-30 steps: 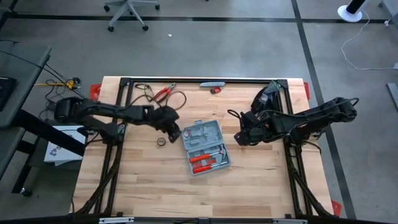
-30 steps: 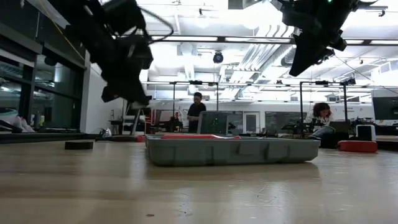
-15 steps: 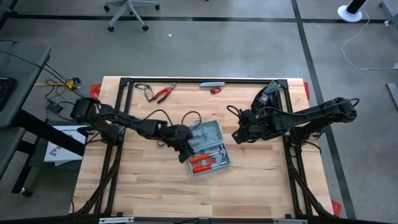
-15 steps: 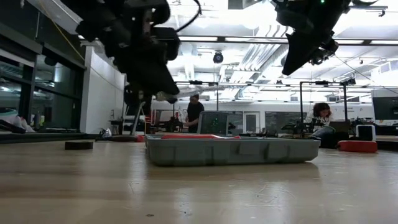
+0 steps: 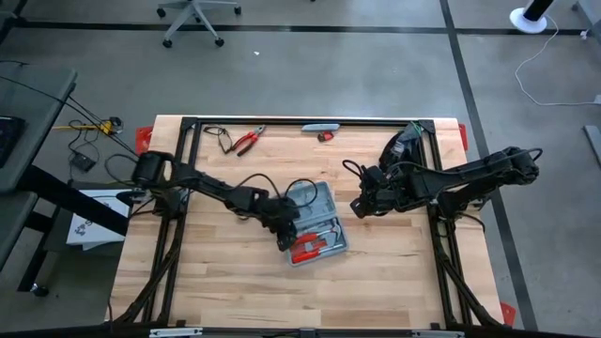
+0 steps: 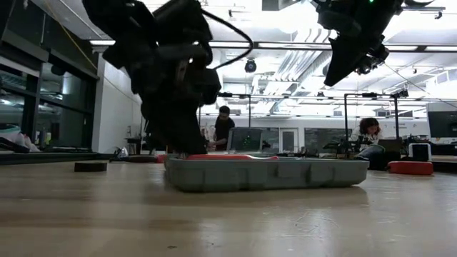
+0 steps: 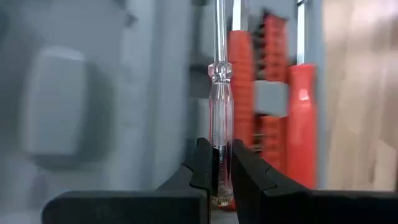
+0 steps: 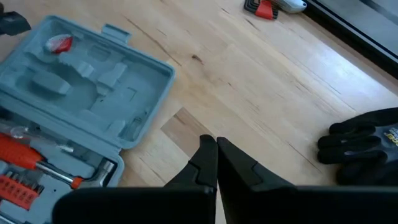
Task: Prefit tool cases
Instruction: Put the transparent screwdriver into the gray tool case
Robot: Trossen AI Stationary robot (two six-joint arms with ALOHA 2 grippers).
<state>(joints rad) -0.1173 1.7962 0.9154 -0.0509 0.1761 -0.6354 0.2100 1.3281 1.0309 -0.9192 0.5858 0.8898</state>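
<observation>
left end effector (image 7: pixel 222 177) pinches clear screwdriver (image 7: pixel 221 106) | over tool case (image 5: pixel 315 223), partly hidden

Left arm (image 5: pixel 216 191) blocks tool case (image 5: pixel 324 202); right side open.

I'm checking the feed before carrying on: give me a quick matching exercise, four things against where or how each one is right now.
Things:
1. left gripper
2. right gripper
3. red pliers
4. black glove

States:
A. shut, holding nothing, raised beside the tool case
B. on the table's far side, near a cable
C. shut on the clear-handled screwdriver over the open case
D. lying on the table near the right arm

Pairs: 1-C, 2-A, 3-B, 4-D
</observation>
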